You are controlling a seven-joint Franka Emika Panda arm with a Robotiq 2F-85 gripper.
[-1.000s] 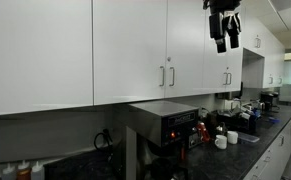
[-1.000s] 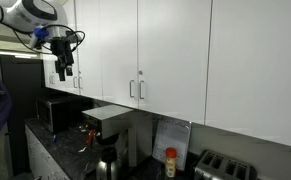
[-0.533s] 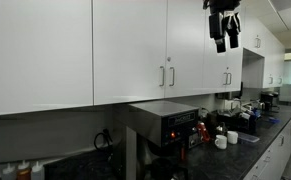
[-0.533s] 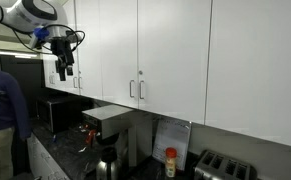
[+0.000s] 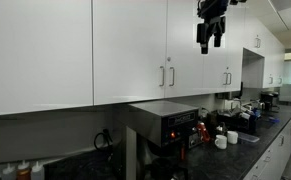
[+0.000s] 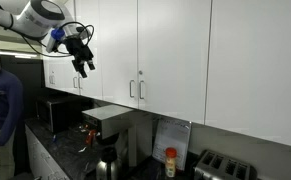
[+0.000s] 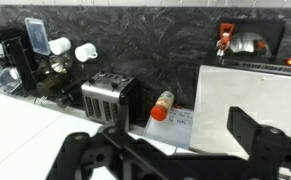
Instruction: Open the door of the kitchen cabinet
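jaws spread and empty, the gripper (image 5: 209, 46) hangs high by the door (image 5: 185, 62); best to descend to the handle (image 5: 171, 76) and straddle the bar squarely before pulling.

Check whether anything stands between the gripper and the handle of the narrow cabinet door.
Nothing visible does. The open gripper hangs in free air out in front of the door, whose handle is bare; the machine stands below it.

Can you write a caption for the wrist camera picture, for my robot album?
Open gripper hanging above a dark counter with a toaster, a red-capped bottle and white mugs.
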